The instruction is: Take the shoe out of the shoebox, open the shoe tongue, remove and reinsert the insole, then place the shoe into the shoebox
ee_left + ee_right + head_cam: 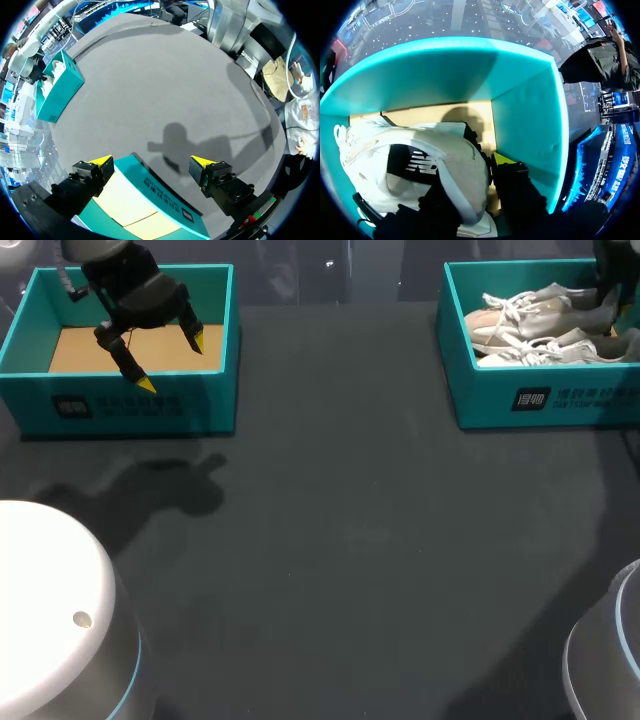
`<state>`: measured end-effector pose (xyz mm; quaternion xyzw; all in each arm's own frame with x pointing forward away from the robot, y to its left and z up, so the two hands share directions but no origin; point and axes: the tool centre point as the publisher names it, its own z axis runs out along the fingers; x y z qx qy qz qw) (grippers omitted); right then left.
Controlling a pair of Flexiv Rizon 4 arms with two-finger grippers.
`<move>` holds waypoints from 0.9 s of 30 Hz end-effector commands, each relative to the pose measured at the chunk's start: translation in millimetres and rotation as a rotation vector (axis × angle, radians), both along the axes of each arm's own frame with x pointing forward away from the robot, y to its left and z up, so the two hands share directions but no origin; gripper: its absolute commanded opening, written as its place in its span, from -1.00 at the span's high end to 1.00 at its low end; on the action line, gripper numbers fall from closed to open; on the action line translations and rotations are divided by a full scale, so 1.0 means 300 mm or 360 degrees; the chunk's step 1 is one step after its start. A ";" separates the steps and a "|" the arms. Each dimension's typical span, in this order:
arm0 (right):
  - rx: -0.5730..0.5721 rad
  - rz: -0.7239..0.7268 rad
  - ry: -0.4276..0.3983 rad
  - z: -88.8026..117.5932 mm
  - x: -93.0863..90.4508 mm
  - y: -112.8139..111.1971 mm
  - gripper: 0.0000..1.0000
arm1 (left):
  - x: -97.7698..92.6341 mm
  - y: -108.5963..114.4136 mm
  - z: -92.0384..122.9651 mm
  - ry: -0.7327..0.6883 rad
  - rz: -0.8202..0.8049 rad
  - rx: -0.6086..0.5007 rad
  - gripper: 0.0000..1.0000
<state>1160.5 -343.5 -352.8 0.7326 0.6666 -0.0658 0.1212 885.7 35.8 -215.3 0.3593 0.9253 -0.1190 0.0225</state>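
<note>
Two white lace-up shoes [540, 325] lie side by side in the teal shoebox [560, 400] at the back right. My right gripper [612, 320] is down inside that box at the shoes' heel end. In the right wrist view the gripper [472, 175] is at the heel of a white shoe [435, 155], which covers part of it, close to the box wall [530, 115]. My left gripper [172, 362] hangs open above the near wall of a second teal box [130, 405] at the back left. It holds nothing, and its yellow tips stand wide apart [151, 161].
The left box [160, 195] shows only its bare cardboard floor. The dark table top [340, 540] stretches between the two boxes. The far shoebox [60, 95] appears across the table in the left wrist view.
</note>
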 end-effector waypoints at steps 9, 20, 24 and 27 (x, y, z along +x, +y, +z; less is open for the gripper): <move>0.0051 -0.0011 0.0000 0.012 0.005 -0.001 0.04 | 0.001 0.000 0.001 0.0000 -0.0002 0.0003 -1.00; 0.0113 -0.0023 -0.0023 0.089 -0.006 0.025 -0.66 | 0.001 0.000 0.001 0.0000 -0.0002 0.0003 -1.00; 0.0140 -0.0017 -0.0035 0.142 -0.015 0.058 -1.00 | 0.001 0.000 0.001 0.0000 -0.0002 0.0003 -1.00; 0.0168 -0.0009 -0.0041 0.187 -0.025 0.088 -1.00 | 0.001 0.000 0.001 0.0000 -0.0002 0.0003 -1.00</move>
